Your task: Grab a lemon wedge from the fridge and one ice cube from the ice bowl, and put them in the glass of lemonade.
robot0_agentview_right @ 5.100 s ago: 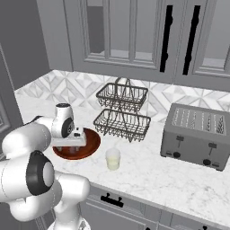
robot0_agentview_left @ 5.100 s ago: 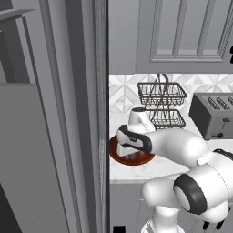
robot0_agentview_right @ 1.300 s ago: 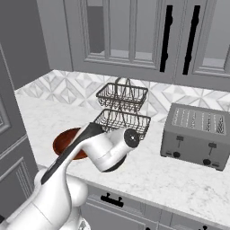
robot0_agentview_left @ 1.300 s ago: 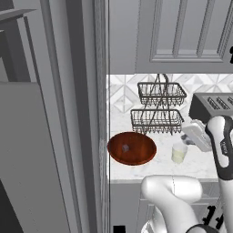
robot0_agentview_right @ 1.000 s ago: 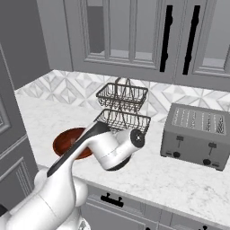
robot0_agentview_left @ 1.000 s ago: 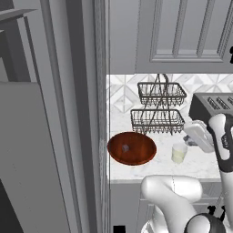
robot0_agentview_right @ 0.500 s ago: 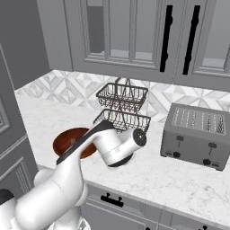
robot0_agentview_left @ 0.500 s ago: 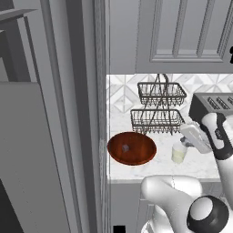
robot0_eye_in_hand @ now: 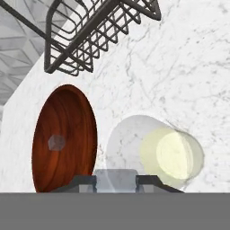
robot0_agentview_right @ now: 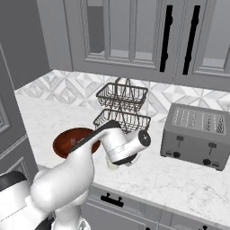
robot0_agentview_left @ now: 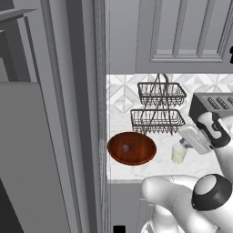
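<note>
Jaws point(robot0_eye_in_hand: 116, 179) clamped on pale ice cube point(robot0_eye_in_hand: 115, 179), hanging just over rim of lemonade glass point(robot0_eye_in_hand: 155, 152). Brown bowl point(robot0_eye_in_hand: 63, 139) at glass's 9 o'clock, near but apart, one cube inside. Wire basket point(robot0_eye_in_hand: 96, 31) at 12 o'clock, close. Bare marble surface point(robot0_eye_in_hand: 188, 76) at 1–3 o'clock. Toaster point(robot0_agentview_right: 195, 134) farther right.

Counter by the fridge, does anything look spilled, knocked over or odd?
Nothing stands out. The glass stands upright beside the bowl, no spill on the counter, and the gripper holds a clear ice cube above the glass.
</note>
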